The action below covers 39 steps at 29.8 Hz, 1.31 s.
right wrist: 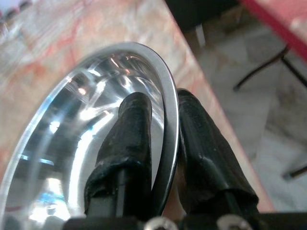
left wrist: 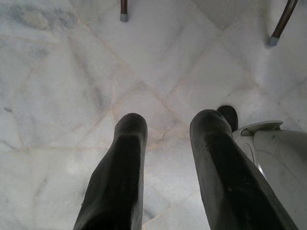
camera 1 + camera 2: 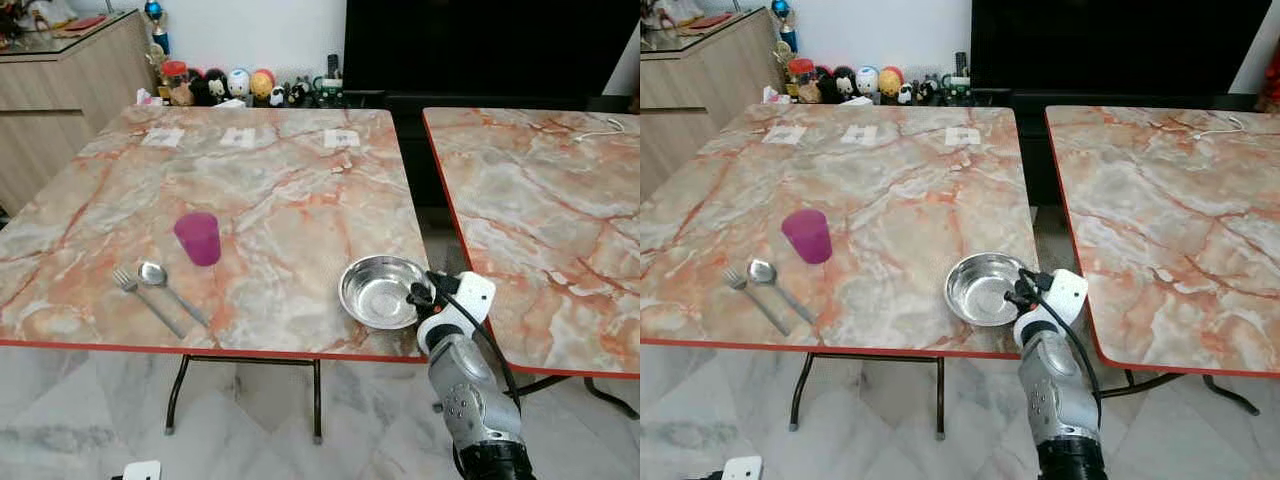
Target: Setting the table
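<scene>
- The right gripper [image 1: 163,124] was clamped on the rim of the steel bowl [image 3: 380,290], one black finger inside the rim and the other outside it, as the right wrist view showed.
- The bowl was held just above the marble-patterned table [image 3: 260,180] at its near right corner, close to both the front edge and the right edge.
- Just beyond that right edge ran a narrow gap of floor, then a second table [image 3: 540,200] with the same red-edged top; the right arm rose through the near end of that gap.
- To the bowl's left, a broad stretch of bare tabletop separated it from the other things.
- A purple cup [image 3: 198,238] stood upright toward the near left of the table.
- A fork [image 3: 145,298] and a spoon [image 3: 170,290] lay side by side just in front of the cup, near the front edge, handles angled toward the right.
- Three small white cards [image 3: 238,137] lay in a row along the far side of the table.
- The left gripper [image 2: 165,158] hung low over the pale tiled floor [image 2: 72,72], its fingers spread apart and holding nothing.
</scene>
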### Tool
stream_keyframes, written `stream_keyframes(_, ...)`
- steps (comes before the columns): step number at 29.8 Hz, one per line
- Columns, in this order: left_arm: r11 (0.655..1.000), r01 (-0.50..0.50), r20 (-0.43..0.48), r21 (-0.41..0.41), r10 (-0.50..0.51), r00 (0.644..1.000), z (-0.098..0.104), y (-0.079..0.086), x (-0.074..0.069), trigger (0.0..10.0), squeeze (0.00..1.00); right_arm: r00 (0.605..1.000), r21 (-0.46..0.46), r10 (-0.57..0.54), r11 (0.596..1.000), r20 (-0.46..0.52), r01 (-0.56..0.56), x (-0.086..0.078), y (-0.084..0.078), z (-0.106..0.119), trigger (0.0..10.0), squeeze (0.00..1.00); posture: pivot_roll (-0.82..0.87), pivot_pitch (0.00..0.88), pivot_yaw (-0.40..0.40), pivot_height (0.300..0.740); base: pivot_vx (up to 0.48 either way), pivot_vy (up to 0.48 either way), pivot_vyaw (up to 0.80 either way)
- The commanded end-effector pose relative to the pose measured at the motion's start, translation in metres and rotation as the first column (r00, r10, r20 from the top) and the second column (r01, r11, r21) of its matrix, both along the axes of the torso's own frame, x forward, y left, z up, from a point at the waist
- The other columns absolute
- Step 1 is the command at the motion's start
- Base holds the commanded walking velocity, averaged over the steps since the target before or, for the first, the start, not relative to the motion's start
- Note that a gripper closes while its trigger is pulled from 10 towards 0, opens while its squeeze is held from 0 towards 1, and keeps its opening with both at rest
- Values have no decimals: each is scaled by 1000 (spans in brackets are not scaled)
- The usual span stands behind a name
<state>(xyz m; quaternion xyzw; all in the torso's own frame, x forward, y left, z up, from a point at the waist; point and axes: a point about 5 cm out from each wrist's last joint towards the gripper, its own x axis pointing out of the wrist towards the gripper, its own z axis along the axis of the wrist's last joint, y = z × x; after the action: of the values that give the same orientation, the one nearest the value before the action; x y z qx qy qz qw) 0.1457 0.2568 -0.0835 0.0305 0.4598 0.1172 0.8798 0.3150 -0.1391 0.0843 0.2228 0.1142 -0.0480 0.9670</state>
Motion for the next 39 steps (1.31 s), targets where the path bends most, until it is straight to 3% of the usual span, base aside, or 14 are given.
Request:
stream_keyframes(1,999,33,-15,9,-33,999,-2,-5,0,10000,0,998,-16,-23,1000,50,24,0,-5,4,0,0,-65,0,12,740,0,0,0)
stream_keyframes(2,999,34,-14,11,-33,999,-2,-6,1,10000,0,996,-33,-30,999,81,33,-1,-7,7,1176,0,-66,0,13,740,0,0,0)
stream_keyframes(3,999,34,-9,12,-34,999,-1,-7,2,10000,0,991,-37,-55,997,126,60,-2,-10,11,10000,0,-67,0,14,740,0,0,0)
stream_keyframes(10,998,68,-15,13,-67,998,-2,-10,4,10000,0,972,-4,-98,995,212,101,-3,-17,24,10000,0,-73,0,13,740,0,-111,0)
stream_keyframes(20,998,62,-16,15,-61,998,-2,-9,2,10000,0,948,-42,-97,993,302,115,2,-16,39,10000,0,-71,0,10,740,0,-466,0)
stream_keyframes(24,998,62,-18,12,-62,998,-3,-9,-1,10000,0,925,-14,-148,987,351,163,4,-26,53,10000,0,-76,0,11,740,0,-468,0)
stream_keyframes(39,997,70,-15,12,-70,997,-2,-11,3,10000,0,912,-9,-201,976,358,218,3,-39,53,10000,0,-81,0,17,740,0,-465,-121)
